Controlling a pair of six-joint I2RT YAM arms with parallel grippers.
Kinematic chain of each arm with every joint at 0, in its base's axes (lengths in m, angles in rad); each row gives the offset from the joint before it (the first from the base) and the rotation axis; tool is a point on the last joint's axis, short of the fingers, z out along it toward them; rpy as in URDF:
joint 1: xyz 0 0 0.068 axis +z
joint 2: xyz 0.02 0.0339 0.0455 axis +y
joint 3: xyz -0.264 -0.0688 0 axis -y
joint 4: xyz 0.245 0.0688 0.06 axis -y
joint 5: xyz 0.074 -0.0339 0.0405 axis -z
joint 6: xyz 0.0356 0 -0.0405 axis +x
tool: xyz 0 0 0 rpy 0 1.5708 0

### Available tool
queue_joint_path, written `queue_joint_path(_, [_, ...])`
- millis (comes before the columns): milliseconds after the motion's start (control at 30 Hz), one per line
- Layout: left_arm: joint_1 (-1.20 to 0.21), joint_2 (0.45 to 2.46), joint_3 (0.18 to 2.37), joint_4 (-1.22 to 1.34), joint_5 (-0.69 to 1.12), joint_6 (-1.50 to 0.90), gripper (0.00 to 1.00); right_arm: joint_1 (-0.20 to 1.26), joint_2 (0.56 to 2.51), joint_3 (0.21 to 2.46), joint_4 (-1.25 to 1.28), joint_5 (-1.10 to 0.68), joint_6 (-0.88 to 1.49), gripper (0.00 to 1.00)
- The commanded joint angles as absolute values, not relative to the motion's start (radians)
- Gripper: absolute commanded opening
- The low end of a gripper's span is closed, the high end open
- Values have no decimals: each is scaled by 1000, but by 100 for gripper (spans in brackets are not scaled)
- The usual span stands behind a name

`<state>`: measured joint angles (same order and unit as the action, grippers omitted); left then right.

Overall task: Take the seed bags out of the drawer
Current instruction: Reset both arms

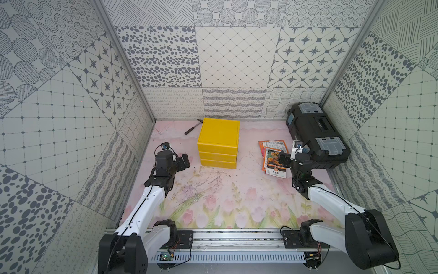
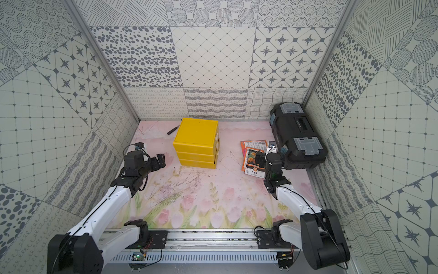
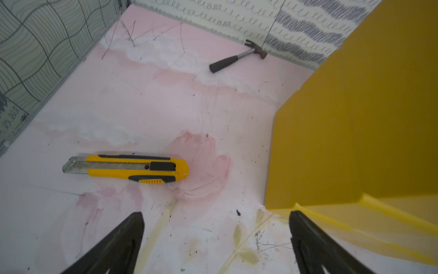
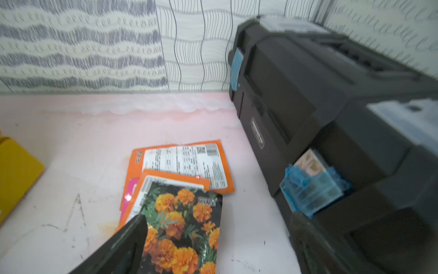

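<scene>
Beside the toolbox (image 1: 317,140), seed bags (image 1: 272,156) in a pile, left gripper (image 3: 216,214) wide, right gripper (image 4: 218,215) wide above them

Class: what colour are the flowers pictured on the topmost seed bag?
Orange, with green leaves; the topmost seed bag shows best in the right wrist view.

Yellow, orange and pink set against a flowered mat.
A boxy bright-yellow plastic cabinet (image 1: 218,140) is seen on a pale pink tabletop mat (image 1: 213,201) printed with pink tulips and green leaves. Right of the cabinet, flat glossy orange and magenta seed bags (image 4: 184,213) are marked with orange marigold photos and white labels. Farther right, a black plastic toolbox (image 1: 317,140) is fitted with blue latches. Near the cabinet, a yellow-and-black utility knife (image 3: 128,168) is shown.
</scene>
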<state>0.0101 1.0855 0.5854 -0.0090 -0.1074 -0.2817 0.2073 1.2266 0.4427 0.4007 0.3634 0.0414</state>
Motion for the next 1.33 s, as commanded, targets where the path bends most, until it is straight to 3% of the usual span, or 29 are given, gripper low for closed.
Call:
queue_joint_path(0, [22, 1213, 447, 446, -245, -302, 100, 207, 1298, 423, 595, 421, 48, 99])
queue_joint_path(167, [0, 1344, 357, 688, -262, -211, 100, 200, 1415, 397, 761, 445, 2, 99])
queue_joint_path(300, [-45, 1399, 305, 878, -251, -131, 99, 150, 1522, 371, 917, 335, -1, 99])
queue_joint_path(433, [-153, 1617, 270, 1201, -320, 17, 99, 104, 1584, 374, 962, 253, 28, 98])
queue_joint_path(633, [-102, 1565, 390, 880, -296, -83, 99, 76, 1555, 397, 863, 198, 46, 98])
queue_joint_path(1300, [-71, 1574, 395, 877, -258, -101, 99, 74, 1556, 399, 862, 195, 45, 98])
